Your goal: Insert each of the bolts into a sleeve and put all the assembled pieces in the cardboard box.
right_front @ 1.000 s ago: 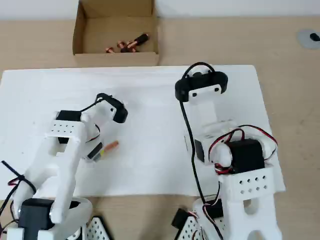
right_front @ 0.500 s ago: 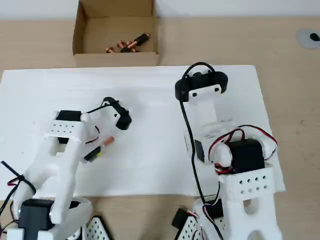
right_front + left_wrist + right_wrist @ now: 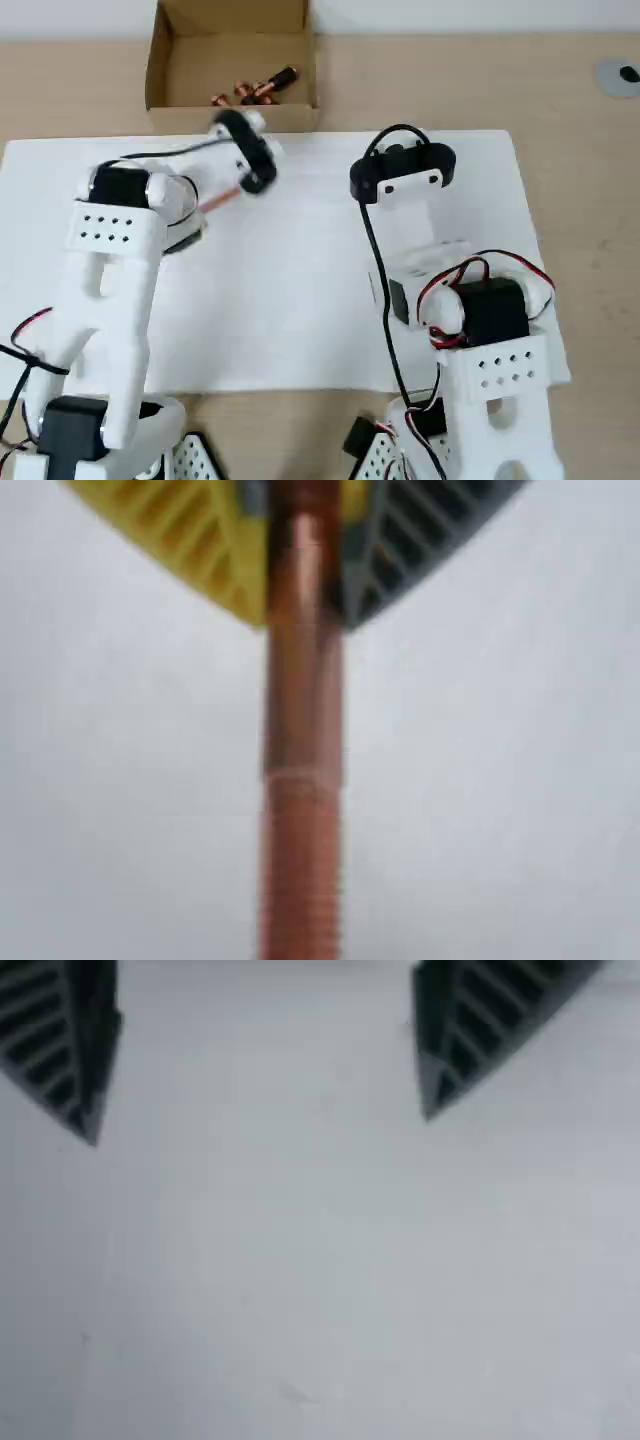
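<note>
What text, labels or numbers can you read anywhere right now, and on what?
None can be read: no print shows on the cardboard box, the white sheet, the left arm, the right arm, or the copper piece held in the left gripper.
The copper pieces in the box are too small to show any marking.

Glossy coppery metal bolt [image 3: 300, 810], threaded; ribbed plastic left tool [image 3: 300, 615]; matt cardboard box [image 3: 195, 65].
</note>
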Controlling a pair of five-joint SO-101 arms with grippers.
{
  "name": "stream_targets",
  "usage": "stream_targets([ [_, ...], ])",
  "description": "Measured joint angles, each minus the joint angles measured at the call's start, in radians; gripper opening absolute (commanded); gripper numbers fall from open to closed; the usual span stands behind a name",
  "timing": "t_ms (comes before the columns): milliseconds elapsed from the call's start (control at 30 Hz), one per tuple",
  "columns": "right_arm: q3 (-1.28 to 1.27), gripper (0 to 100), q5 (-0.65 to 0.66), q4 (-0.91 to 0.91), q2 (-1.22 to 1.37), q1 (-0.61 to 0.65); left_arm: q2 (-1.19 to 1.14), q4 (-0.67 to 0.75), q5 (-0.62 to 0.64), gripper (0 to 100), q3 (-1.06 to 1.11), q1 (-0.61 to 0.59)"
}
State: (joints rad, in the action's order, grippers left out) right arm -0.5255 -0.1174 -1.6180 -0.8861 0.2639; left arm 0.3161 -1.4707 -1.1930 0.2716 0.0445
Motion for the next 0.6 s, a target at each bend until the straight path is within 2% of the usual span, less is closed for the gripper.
stream_targets([
  [100,0.0,24.6,0.0,0.0,0.0,0.0,-0.005,-0.146,-0.256,1,-0.028,0.0],
  [167,0.0,24.6,0.0,0.0,0.0,0.0,-0.035,-0.173,-0.356,1,-0.038,0.0],
  [367,0.0,24.6,0.0,0.0,0.0,0.0,-0.235,-0.186,-0.402,1,-0.083,-0.012],
  [600,0.0,24.6,0.0,0.0,0.0,0.0,-0.569,-0.189,-0.411,1,-0.321,-0.074],
])
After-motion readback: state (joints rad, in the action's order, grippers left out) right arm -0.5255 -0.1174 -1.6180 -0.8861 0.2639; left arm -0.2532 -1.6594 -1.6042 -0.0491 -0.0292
